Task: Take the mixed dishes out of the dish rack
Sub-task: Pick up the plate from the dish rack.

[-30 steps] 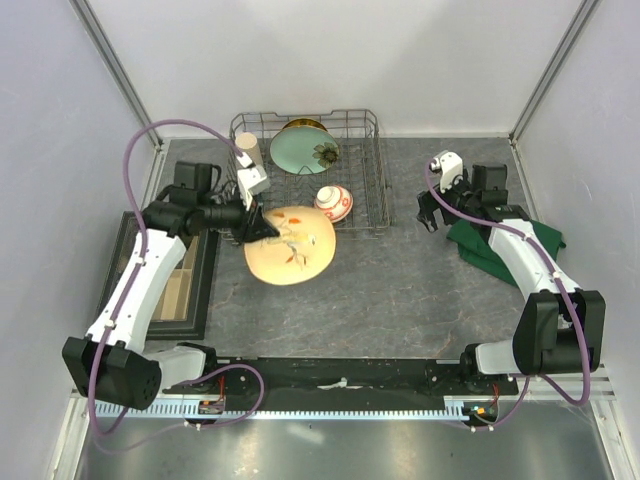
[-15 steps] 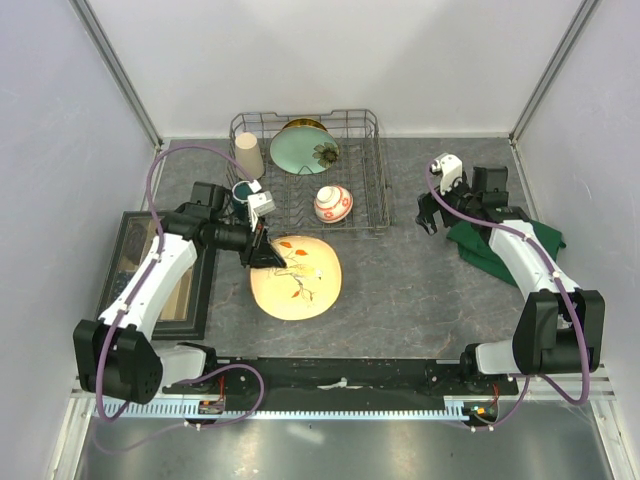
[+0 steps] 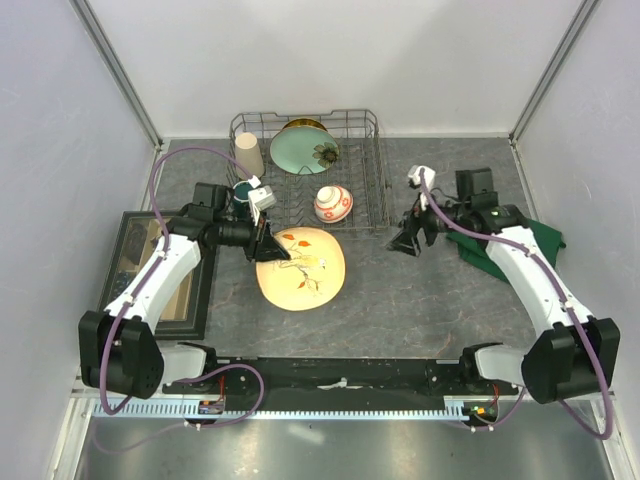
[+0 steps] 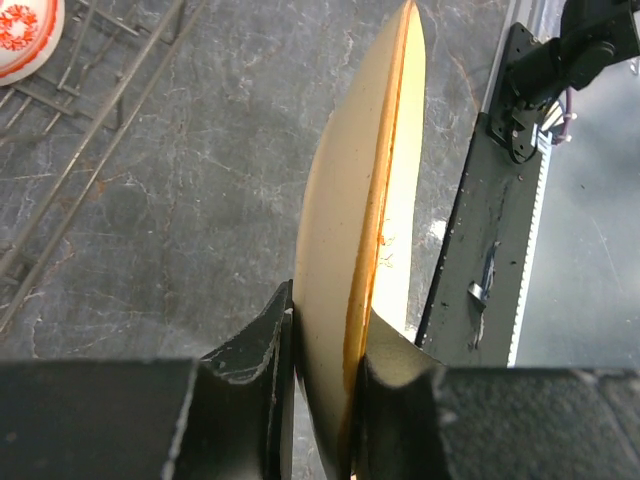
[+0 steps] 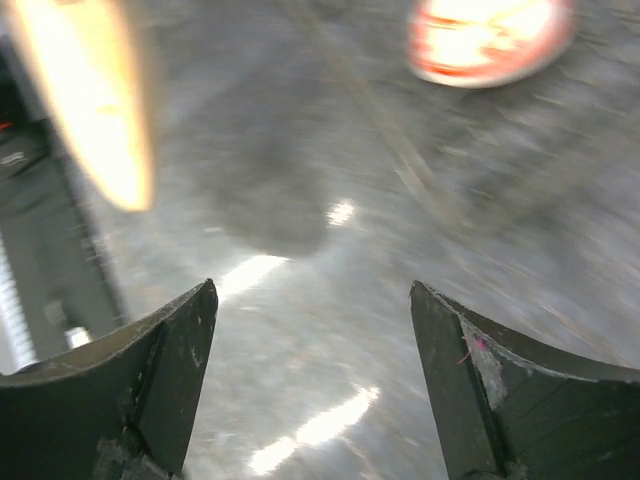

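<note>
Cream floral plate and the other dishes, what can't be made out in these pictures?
Cream floral plate: left wrist view shows it edge-on, pattern unseen; left tool covers its near rim.
Red-and-white bowl: right wrist view, motion-blurred, cut by top edge.
Dark green mug: top view, mostly behind the left arm.
Small yellow plate: top view, pale-green plate hides most.

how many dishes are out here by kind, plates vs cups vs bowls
plates: 3 (cream floral plate, pale-green flower plate, small yellow plate)
cups and mugs: 2 (tall beige cup, dark green mug)
bowls: 1 (red-and-white bowl)
total: 6
</note>
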### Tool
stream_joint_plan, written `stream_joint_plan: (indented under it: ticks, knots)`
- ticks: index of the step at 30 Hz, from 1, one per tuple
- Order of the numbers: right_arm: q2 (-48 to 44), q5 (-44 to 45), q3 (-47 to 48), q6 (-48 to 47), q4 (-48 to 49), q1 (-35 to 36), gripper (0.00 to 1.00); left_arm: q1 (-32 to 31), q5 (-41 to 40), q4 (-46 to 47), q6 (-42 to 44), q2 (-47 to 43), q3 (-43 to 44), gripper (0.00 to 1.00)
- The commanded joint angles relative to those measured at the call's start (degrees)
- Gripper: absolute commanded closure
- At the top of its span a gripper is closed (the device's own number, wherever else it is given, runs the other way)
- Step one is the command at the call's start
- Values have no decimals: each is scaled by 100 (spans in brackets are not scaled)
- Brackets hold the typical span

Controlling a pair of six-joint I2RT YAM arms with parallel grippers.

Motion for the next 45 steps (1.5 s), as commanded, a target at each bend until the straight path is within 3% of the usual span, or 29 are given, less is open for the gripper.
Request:
stream_joint_plan:
  ticks: [1, 10, 28, 38, 45]
  knots:
    - [52, -513, 291, 258, -208, 833, 16, 13, 394, 606, -482, -37, 66, 98]
    - [755, -65, 624, 901, 646, 1915, 22, 13, 552, 862, -676, -37, 109, 98]
    - [2118, 94, 1600, 936, 910, 2733, 36, 4, 649, 905, -728, -213, 101, 98]
    - [2197, 32, 1539, 848, 971, 2804, 56, 4, 728, 1116, -922, -213, 83, 98]
    - [2206, -73, 1539, 831, 954, 2822, 84, 4, 746, 1204, -1010, -283, -13, 98]
